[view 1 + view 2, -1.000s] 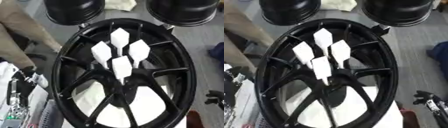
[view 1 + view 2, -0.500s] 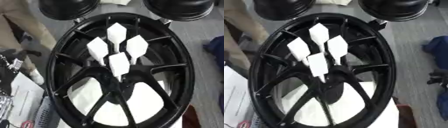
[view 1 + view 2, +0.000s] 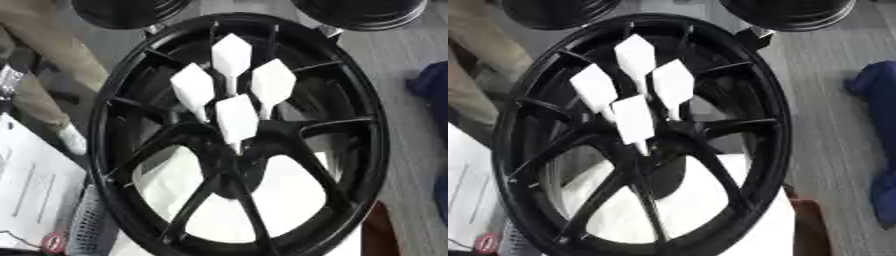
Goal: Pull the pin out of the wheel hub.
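One big black wheel fills almost the whole view. It lies flat on something white, with thin spokes running out from its middle to the rim. Two more black wheels peek in at the top edge. A white sheet lies at the left edge of the view, and something dark blue sits on the grey floor to the right.

Four white pins stand bunched near the middle of the wheel. Each one has a chunky top shaped like a cube and a thin stem going down to the hub. The nearest pin is lowest in the view, and its stem looks like it goes right down into the hub.

Only part of a robot hand shows, at the left edge of the left eye view, so I cannot tell if the fingers are open or closed.

I think the pull has not started yet. To do it well, a hand should come down from above, pinch the chunky top of just one pin, and lift straight up along the stem. It should keep clear of the other three tops, which are very close.
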Robot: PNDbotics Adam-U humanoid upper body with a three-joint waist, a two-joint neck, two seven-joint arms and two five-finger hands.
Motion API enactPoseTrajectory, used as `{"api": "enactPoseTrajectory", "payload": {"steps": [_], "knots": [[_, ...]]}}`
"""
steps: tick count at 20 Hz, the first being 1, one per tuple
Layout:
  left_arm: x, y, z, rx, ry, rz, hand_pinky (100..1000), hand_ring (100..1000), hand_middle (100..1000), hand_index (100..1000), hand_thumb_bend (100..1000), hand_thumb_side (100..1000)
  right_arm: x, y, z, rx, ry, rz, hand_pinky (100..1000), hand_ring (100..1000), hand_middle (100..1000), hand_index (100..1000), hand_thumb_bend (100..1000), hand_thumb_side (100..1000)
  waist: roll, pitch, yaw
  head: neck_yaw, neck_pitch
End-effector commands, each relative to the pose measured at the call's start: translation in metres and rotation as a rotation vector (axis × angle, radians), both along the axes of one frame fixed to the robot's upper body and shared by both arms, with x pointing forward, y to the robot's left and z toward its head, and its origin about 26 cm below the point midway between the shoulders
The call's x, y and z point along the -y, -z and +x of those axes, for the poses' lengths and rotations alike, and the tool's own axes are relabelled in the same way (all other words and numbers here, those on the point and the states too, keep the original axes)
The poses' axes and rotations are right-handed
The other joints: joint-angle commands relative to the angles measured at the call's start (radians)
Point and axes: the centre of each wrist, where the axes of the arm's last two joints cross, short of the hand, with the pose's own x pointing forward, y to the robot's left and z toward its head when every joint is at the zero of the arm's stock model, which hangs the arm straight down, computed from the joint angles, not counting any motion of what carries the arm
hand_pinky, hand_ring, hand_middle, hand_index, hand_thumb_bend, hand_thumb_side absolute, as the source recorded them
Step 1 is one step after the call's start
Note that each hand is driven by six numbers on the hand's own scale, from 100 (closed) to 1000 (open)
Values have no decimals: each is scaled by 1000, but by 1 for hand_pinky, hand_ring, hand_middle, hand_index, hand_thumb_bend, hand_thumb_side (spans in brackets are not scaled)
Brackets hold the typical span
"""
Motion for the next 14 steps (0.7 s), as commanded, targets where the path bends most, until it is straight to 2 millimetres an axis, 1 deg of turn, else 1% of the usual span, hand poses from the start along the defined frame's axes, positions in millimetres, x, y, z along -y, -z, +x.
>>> {"api": "enactPoseTrajectory", "payload": {"steps": [1,6,7,8,12,14], "knots": [[3,-31,-8,44,15,77,695,776,557,716,839,534,0,-38,-5,80,-27,-71,850,652,708,804,100,561,0,-12,1,-4,-9],[6,-58,-13,72,23,162,699,778,561,721,841,537,-5,-68,-9,156,-50,-136,849,663,713,806,100,505,1,-8,5,-12,-32],[6,-61,-13,77,25,173,699,778,561,721,861,552,-6,-72,-10,165,-53,-148,849,664,714,806,100,509,1,-8,5,-14,-35],[7,-65,-13,84,29,182,699,778,560,720,840,535,-6,-76,-10,172,-57,-158,848,664,714,806,100,476,0,-7,5,-17,-39],[11,-73,-13,102,41,187,697,775,557,718,844,532,-10,-88,-9,199,-78,-175,847,665,712,804,100,475,-3,-5,5,-20,-43],[13,-75,-13,109,48,186,697,775,557,718,845,532,-14,-95,-8,215,-94,-184,846,668,712,803,100,474,-5,-3,6,-22,-40]]}}
